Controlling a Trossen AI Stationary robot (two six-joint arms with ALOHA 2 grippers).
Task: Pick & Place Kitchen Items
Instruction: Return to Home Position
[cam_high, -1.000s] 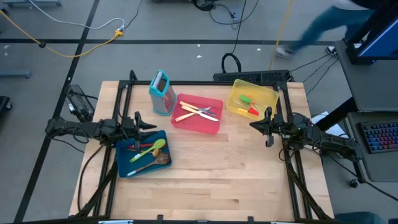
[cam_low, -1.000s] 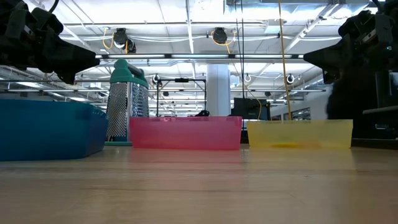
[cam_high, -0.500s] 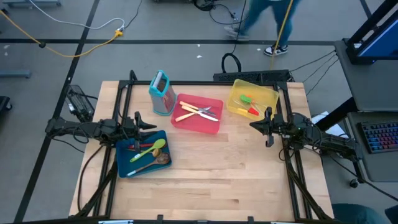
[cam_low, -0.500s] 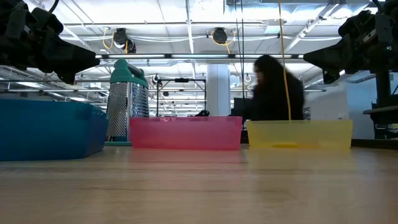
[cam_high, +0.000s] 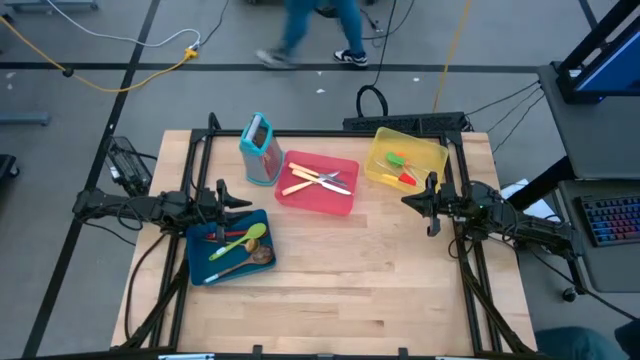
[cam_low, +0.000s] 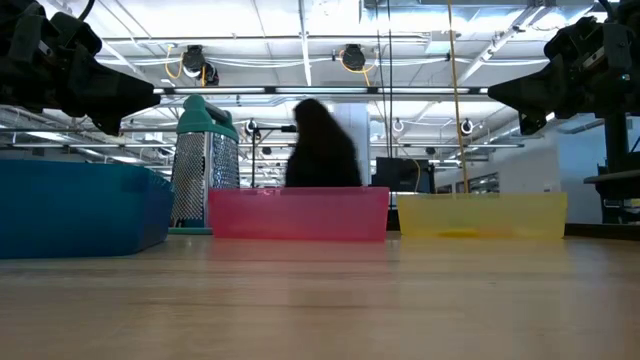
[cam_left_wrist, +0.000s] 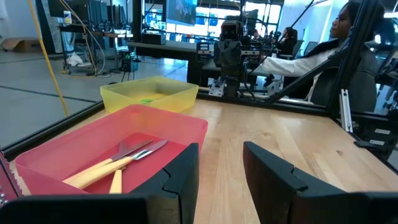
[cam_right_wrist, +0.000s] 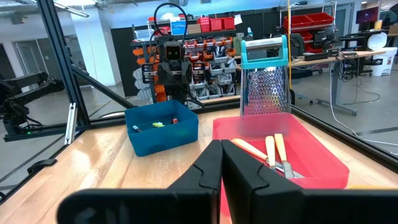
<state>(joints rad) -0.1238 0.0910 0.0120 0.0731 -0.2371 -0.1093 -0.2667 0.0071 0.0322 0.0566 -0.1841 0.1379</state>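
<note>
Floor behind the bench has a person (cam_high: 315, 25) crossing along the top of the high view, who shows as a dark shape behind the red tray (cam_low: 300, 215) in the low view. A seated person (cam_left_wrist: 292, 62) is past the far end in the left wrist view. On the bench (cam_high: 340, 290) I see no loose utensils; all are in trays. The spoons (cam_high: 243, 243) are in the blue tray (cam_high: 197, 268), lower left of centre. The knives (cam_high: 320, 180) are in the red tray at centre, and the short pieces (cam_high: 400, 170) are in the yellow tray (cam_high: 437, 152), upper right. The grater (cam_high: 259, 148) stands upright just beside the red tray's upper-left corner. The left arm (cam_high: 140, 207) comes in from frame left; the left jaws sit just above the blue tray's upper edge in frame, parted with a clear gap and holding nothing. The right arm (cam_high: 500, 215) comes in from frame right; the right jaws sit just below the yellow tray, closed tip to tip and empty. In the low view both hang above the tray rims. My read: sorting is done and only homing is left. To home cleanly, retract each arm outward toward its own side. Keep height over the tray walls. Don't sweep the left arm toward the grater. Confirm nothing is stuck in the jaws. The person is well off the bench, so I'd guess there's no conflict.
</note>
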